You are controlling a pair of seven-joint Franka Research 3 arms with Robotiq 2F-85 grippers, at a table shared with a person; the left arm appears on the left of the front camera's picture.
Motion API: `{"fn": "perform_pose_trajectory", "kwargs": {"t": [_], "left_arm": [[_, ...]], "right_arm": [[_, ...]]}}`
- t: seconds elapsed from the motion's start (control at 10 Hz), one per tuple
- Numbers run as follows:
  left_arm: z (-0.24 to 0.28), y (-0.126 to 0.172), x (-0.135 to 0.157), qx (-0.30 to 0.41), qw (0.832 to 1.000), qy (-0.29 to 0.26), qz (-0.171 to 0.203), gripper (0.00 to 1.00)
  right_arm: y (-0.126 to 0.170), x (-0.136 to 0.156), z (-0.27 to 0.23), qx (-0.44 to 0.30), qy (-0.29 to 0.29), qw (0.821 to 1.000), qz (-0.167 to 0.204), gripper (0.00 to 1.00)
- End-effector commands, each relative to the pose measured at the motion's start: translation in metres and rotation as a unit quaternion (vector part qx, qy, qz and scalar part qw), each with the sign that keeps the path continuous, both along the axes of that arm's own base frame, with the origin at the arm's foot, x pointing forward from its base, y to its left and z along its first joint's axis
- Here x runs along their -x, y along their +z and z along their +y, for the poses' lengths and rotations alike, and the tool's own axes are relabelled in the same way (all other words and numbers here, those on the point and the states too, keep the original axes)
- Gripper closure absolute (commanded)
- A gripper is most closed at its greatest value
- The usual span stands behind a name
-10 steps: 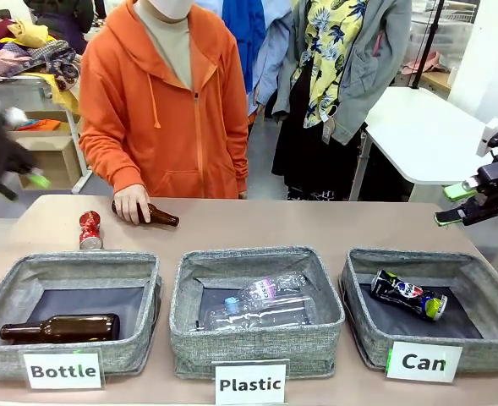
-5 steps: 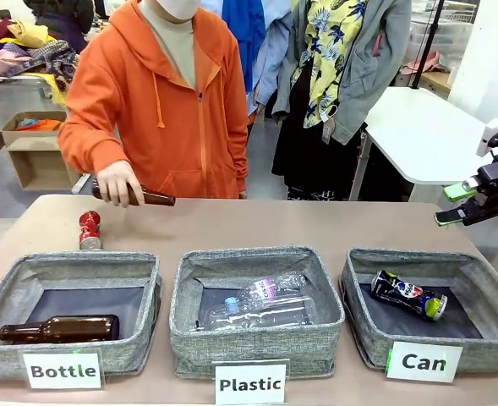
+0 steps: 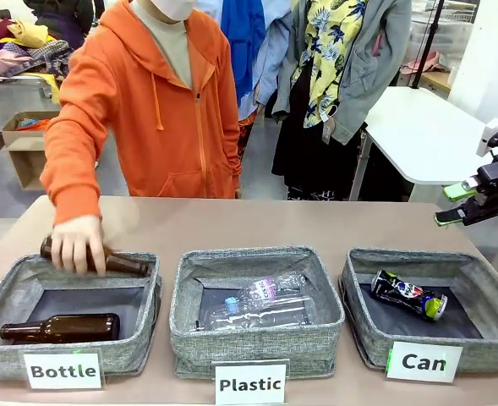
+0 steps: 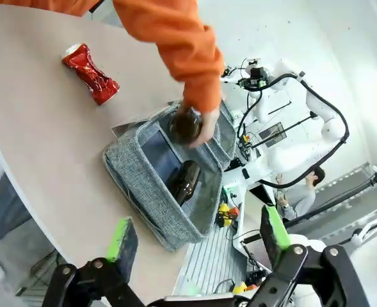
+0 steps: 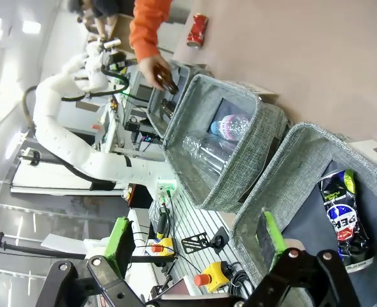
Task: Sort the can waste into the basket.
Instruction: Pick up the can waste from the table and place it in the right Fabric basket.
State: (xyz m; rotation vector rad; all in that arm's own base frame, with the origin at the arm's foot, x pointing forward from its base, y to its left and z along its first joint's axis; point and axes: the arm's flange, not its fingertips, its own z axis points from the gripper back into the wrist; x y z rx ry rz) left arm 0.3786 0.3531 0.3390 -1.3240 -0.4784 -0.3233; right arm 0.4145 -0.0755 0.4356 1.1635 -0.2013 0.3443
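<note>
Black can (image 3: 407, 296) in basket (image 3: 485, 342), near right gripper (image 3: 451, 205), red can (image 4: 89, 73) on table (image 4: 41, 147)

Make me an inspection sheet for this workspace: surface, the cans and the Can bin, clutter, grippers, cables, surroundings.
surface: tan table, three grey bins in a row along the near edge.
job's things: black can lies in the Can bin; red can on the table, outside the bins.
clutter: brown bottle in the Bottle bin; a person's hand holds a second bottle over that bin; clear bottles in the Plastic bin.
grippers: left gripper and right gripper open, holding nothing, away from the bins.
cables: black cable along the far arm, off the table.
surroundings: two people at the far side; cardboard box; white table.
</note>
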Motion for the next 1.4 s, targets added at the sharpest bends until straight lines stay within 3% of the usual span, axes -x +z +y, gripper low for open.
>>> {"fn": "perform_pose_trajectory", "kwargs": {"t": [0.0,0.4,0.5,0.7,1.0,1.2,1.3], "left_arm": [[0.001,0.018,-0.008,-0.003,1.000,-0.009,-0.010,0.00],[-0.025,0.050,-0.020,-0.061,0.998,-0.018,-0.005,0.00],[-0.040,0.063,-0.025,-0.092,0.996,-0.019,0.005,0.00],[-0.064,0.083,-0.052,-0.152,0.986,-0.004,0.060,0.00],[-0.082,0.092,-0.076,-0.165,0.983,0.012,0.074,0.00],[-0.127,0.104,-0.099,-0.223,0.968,0.063,0.099,0.00],[-0.158,0.110,-0.114,-0.273,0.956,0.044,0.094,0.00]], "right_arm": [[0.001,0.002,0.000,0.000,0.003,1.000,-0.009,0.00],[0.001,0.002,0.000,0.000,0.003,1.000,-0.009,0.00],[0.001,0.002,0.000,0.000,0.003,1.000,-0.009,0.00],[0.001,0.002,0.000,0.000,0.003,1.000,-0.009,0.00],[0.001,0.002,0.000,0.000,0.003,1.000,-0.009,0.00],[0.001,0.002,0.000,0.000,0.003,1.000,-0.009,0.00],[0.001,0.002,0.000,0.000,0.003,1.000,-0.009,0.00]]}}
